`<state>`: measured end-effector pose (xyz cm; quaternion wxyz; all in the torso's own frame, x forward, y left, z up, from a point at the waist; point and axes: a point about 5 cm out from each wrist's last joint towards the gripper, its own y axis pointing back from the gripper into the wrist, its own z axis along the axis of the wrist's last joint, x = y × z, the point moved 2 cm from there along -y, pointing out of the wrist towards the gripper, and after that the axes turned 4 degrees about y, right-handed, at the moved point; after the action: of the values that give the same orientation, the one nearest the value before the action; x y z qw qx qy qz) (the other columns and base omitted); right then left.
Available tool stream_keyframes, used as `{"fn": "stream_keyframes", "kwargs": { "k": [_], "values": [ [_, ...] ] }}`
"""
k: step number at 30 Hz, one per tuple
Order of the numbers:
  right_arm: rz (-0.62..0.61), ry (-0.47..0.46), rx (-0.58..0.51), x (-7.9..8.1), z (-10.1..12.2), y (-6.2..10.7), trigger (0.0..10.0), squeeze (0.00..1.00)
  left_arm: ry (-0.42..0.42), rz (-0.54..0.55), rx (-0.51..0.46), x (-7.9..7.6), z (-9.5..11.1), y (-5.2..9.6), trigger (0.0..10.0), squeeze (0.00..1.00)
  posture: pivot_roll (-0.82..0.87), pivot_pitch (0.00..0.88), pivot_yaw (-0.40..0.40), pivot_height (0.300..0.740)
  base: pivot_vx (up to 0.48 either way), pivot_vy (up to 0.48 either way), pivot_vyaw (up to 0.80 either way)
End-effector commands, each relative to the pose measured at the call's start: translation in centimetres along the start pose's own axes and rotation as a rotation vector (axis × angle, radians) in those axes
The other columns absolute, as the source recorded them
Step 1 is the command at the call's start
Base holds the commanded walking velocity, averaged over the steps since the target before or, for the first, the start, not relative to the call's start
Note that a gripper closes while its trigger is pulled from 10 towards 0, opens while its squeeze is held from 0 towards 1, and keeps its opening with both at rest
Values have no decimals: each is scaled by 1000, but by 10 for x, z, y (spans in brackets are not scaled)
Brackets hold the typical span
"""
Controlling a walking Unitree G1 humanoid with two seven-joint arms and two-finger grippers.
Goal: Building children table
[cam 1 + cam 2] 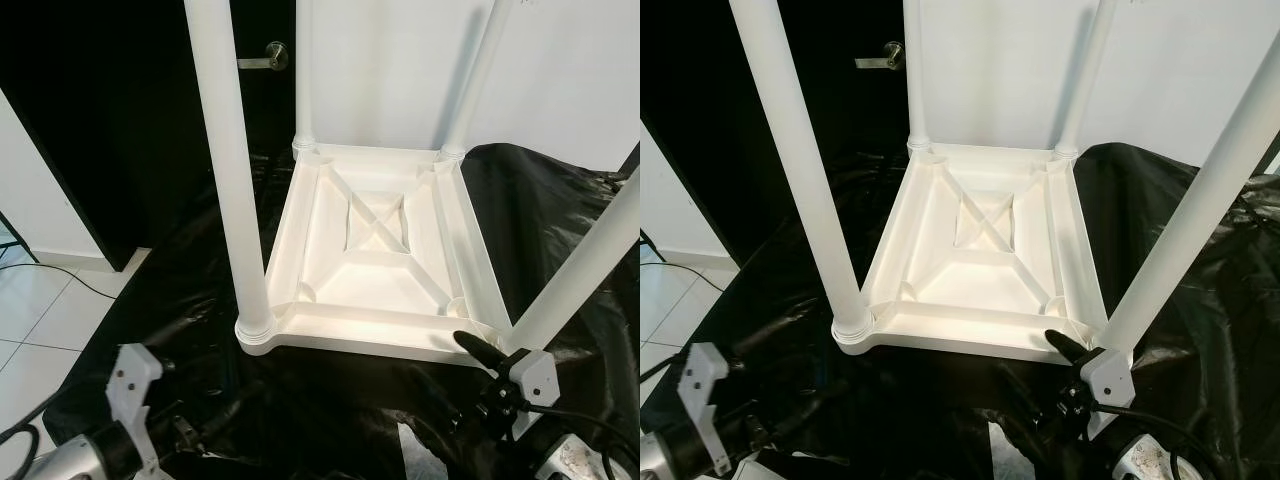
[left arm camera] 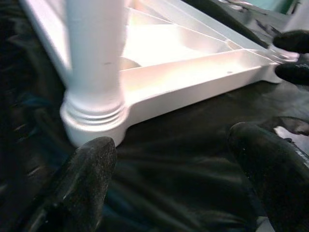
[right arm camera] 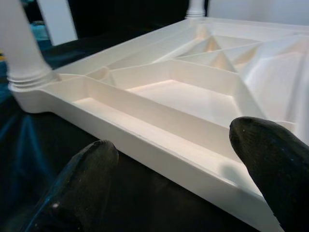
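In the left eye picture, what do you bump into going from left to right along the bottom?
Left gripper → near left table leg → upside-down tabletop → right gripper → near right table leg.

Both eye views look forward and down from the robot's head at the upturned white table on black plastic sheeting. The left wrist view sits low and close, facing the near-left leg's base. The right wrist view, equally low, looks across the ribbed underside and shares that same leg.
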<state>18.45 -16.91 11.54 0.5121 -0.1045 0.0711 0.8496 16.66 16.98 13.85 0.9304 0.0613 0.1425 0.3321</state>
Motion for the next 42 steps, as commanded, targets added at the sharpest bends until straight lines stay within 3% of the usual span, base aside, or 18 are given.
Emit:
{"fn": "stream_keyframes", "kwargs": {
  "k": [1, 2, 4, 5, 17, 18, 19, 27, 33, 34, 35, 36, 37, 38, 39, 40, 41, 42],
  "values": [
    [-36, 9, 23, -2, -5, 3, 10000, 204, -40, -268, 30, -19, -1, -2, 10000, 0, -29, 0, 21, 740, 0, 0, 0],
    [-36, 9, 23, -2, -5, 3, 10000, 204, -40, -268, 30, -19, -1, -2, 10000, 0, -29, 0, 21, 740, 0, 0, 0],
    [-38, -1, 26, 0, -6, 2, 10000, 482, -70, -264, 31, -17, -1, -10, 10000, 0, -33, 0, 25, 740, 0, 0, 0],
    [-30, 1, 23, 3, -4, 1, 10000, 1000, -86, -262, 37, -16, -2, -15, 10000, 0, -36, 0, 27, 740, 0, 0, 0],
    [-53, -11, 49, 16, -5, 10, 10000, 1000, -123, -126, 83, 4, -13, -38, 10000, 0, -62, 0, 42, 740, 0, 0, 0],
    [-53, -17, 49, 15, -5, 10, 10000, 90, -141, -86, 92, 11, -11, -35, 10000, 0, -62, 0, 43, 740, 0, 0, 0],
    [-46, -15, 48, 15, -5, 9, 10000, 0, -160, -56, 98, 18, -6, -29, 10000, 0, -57, 0, 43, 740, 0, 0, 0],
    [16, -19, 58, 11, -13, 5, 10000, 0, -190, 100, 126, 42, 3, -6, 10000, 0, -11, 0, 17, 740, 0, 0, 0],
    [36, -17, 65, 10, -20, -1, 10000, 0, -159, 181, 68, 47, 6, -7, 10000, 4, 7, 0, -4, 740, 0, 0, 0],
    [38, -16, 66, 9, -21, -2, 10000, 110, -147, 201, 43, 47, 8, -8, 10000, 1000, 9, 0, -9, 740, 0, 0, 0],
    [40, -16, 66, 9, -22, -2, 10000, 110, -134, 218, 19, 48, 9, -9, 10000, 1000, 9, 0, -9, 740, 0, 0, 0],
    [39, -10, 65, 8, -23, -3, 10000, 725, -131, 240, -9, 48, 12, -11, 10000, 1000, 12, 0, -16, 740, 0, 0, 0],
    [39, -10, 65, 8, -23, -3, 10000, 725, -131, 240, -9, 48, 12, -11, 10000, 1000, 12, 0, -16, 740, 0, 0, 0],
    [42, 1, 65, 6, -23, -5, 10000, 1000, -132, 274, -43, 49, 16, -14, 10000, 1000, 14, 0, -20, 740, 0, 0, 0],
    [46, 14, 65, 6, -23, -5, 10000, 1000, -132, 292, -60, 50, 18, -16, 10000, 945, 14, 0, -20, 740, 0, 0, 0],
    [48, 26, 67, 6, -22, -5, 10000, 1000, -131, 310, -76, 51, 20, -16, 10000, 647, 14, 0, -20, 740, 0, 0, 0],
    [48, 26, 67, 6, -22, -5, 10000, 1000, -131, 310, -76, 51, 20, -16, 10000, 647, 14, 0, -20, 740, 0, 0, 0],
    [54, 41, 70, 6, -22, -6, 10000, 0, -136, 329, -89, 52, 22, -17, 10000, 0, 15, 0, -25, 740, 0, 0, 0]
  ]
}}
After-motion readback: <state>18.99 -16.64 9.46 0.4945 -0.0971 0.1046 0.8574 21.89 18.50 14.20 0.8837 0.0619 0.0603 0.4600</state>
